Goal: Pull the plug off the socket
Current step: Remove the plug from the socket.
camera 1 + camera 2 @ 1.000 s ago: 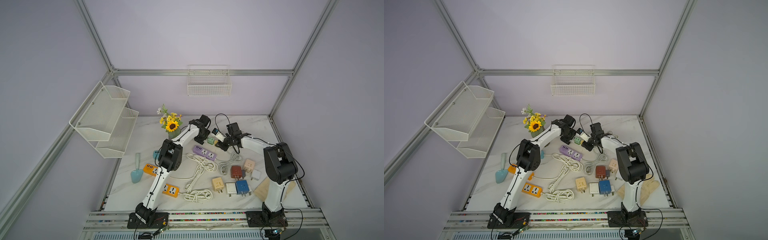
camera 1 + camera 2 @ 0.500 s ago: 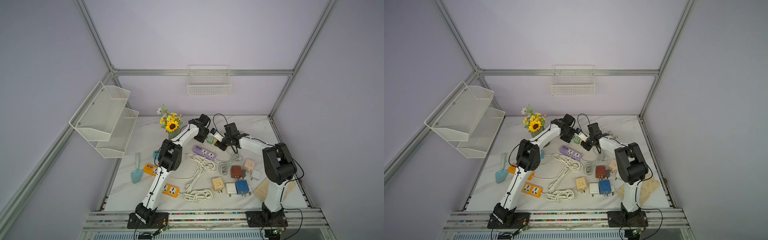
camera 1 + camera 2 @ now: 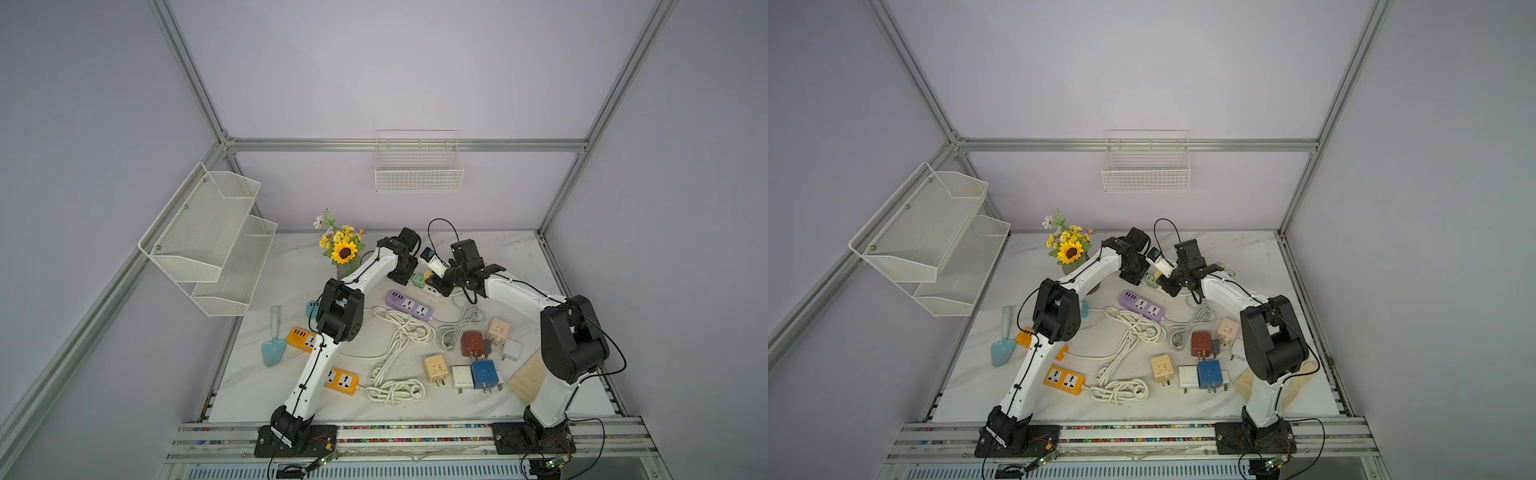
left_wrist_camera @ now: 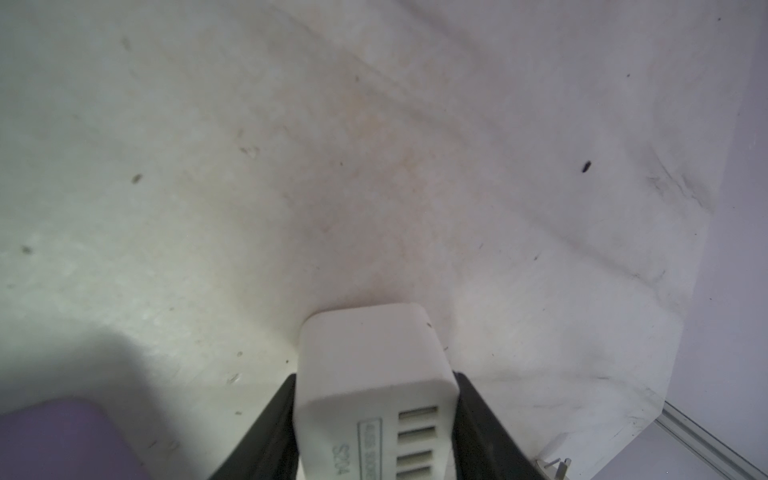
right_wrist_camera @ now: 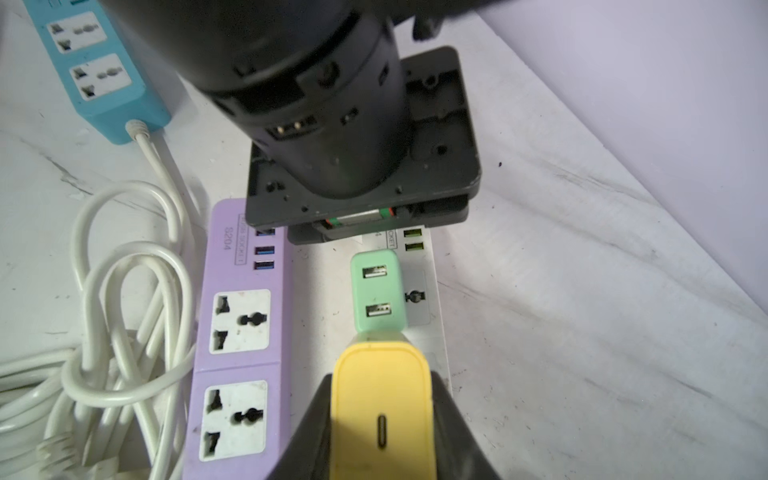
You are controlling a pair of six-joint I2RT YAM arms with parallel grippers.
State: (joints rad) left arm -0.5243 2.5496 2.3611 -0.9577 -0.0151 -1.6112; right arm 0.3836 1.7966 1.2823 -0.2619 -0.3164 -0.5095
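Here we are near the middle of the frame in both top views, where the two arms meet over the white power strip [image 4: 374, 353]. The left gripper [image 4: 376, 380] pinches the strip's USB end, one black jaw flat on each long side; that reads as our anchor. The right gripper [image 5: 382, 384] is clamped on the yellow plug [image 5: 380, 428], a jaw on each flat flank. The plug is already out of the strip, held in the air above it near the mint-green adapter [image 5: 376, 291]; whether those two touch we cannot tell. The purple strip [image 5: 241, 324] lies just beside, parallel. How will this handle? We judge the plug a light, rigid shell of smooth plastic: it won't squash, but it looks glossy enough to slip. The real resistance should have been the pins gripping inside the socket. The strip looks light too and would likely have lifted with the plug if not pinned. The flat flanks are the right hold. It was best to pull straight along the pins, since rocking risked bending them or nudging the green neighbour.
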